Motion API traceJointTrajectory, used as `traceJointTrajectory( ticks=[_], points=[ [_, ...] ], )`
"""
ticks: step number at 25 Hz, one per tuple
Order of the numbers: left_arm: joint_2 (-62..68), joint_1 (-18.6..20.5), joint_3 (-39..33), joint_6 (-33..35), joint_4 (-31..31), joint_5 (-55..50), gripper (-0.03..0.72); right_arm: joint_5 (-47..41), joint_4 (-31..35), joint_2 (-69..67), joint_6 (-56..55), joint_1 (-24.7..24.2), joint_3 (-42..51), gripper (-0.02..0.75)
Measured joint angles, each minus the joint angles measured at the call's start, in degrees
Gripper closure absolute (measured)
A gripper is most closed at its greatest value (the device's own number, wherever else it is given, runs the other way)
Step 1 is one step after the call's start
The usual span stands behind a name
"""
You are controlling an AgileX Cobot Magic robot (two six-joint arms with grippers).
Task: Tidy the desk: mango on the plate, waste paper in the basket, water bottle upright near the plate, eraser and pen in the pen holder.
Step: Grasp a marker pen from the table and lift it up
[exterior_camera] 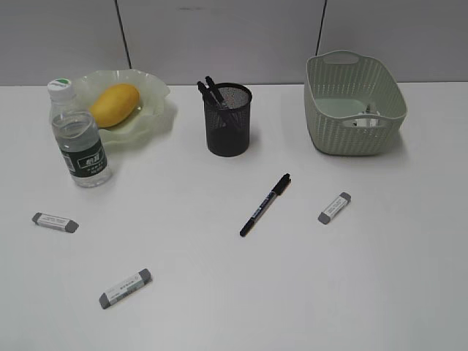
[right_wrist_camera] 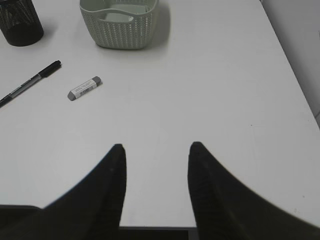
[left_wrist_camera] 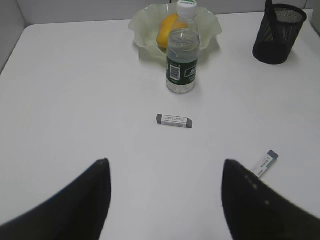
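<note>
Both grippers hang empty above the plain white desk [exterior_camera: 307, 292]: the left gripper [left_wrist_camera: 165, 172] with its black fingers spread wide near the front edge, the right gripper [right_wrist_camera: 156, 155] parted more narrowly over the desk's right side. Toward the back left corner the smooth yellow-orange mango [exterior_camera: 114, 104] lies in the ruffled pale green plate [exterior_camera: 153, 88], with the clear water bottle [exterior_camera: 79, 139] upright just beside it. At the back edge stand the black wire-mesh pen holder [exterior_camera: 228, 121], pens inside, and the sage-green woven-look basket [exterior_camera: 355, 106] toward the right corner. A black pen [exterior_camera: 265, 205] lies mid-desk, and three grey-tipped white erasers [exterior_camera: 335, 208] lie scattered.
</note>
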State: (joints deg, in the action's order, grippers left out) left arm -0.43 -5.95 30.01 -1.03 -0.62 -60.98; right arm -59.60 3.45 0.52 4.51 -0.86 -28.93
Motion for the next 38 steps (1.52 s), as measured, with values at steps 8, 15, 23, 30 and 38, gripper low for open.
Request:
traceJointTrajectory(
  ticks=[8,15,23,30,38],
  points=[
    [0.0,0.0,0.0,0.0,0.0,0.0,0.185,0.0,0.3,-0.2,0.1,0.0,0.0,0.402],
    [0.0,0.0,0.0,0.0,0.0,0.0,0.186,-1.2,0.6,-19.0,-6.1,0.0,-4.9,0.402],
    [0.0,0.0,0.0,0.0,0.0,0.0,0.190,-4.7,3.2,-45.4,-10.4,0.0,-18.7,0.390],
    [0.0,0.0,0.0,0.0,-0.1,0.0,0.190,-9.4,3.4,-63.0,-16.9,0.0,-32.0,0.162],
    [0.0,0.0,0.0,0.0,-0.1,0.0,0.190,-7.8,4.6,-79.1,-31.2,11.4,-40.0,0.155]
  ],
)
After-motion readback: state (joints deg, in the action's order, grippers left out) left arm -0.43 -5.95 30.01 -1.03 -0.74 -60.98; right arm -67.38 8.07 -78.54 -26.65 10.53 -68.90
